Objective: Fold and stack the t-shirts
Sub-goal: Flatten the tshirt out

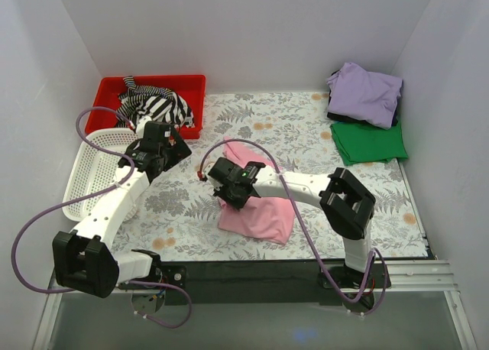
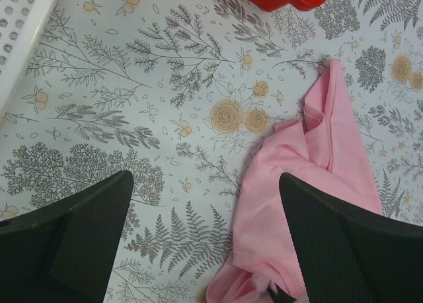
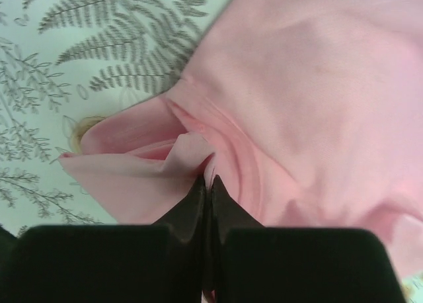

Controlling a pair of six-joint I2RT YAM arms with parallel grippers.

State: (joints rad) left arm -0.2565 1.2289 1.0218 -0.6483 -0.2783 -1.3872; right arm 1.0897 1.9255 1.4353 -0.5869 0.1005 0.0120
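Note:
The light pink t-shirt (image 1: 260, 214) lies crumpled on the floral cloth near the table's middle. My right gripper (image 1: 231, 199) is shut on a fold of it; in the right wrist view the fingertips (image 3: 208, 182) pinch the pink fabric (image 3: 310, 104) by a hem. My left gripper (image 1: 176, 150) is open and empty just left of the shirt; its view shows the pink shirt (image 2: 310, 177) between and beyond the spread fingers (image 2: 73, 237). The lavender t-shirt (image 1: 365, 94) lies folded on the green t-shirt (image 1: 370, 142) at the back right.
A red bin (image 1: 191, 81) at the back left holds a black-and-white striped garment (image 1: 157, 105). A white perforated basket (image 1: 85, 166) stands at the left edge, beside my left arm. White walls close in three sides.

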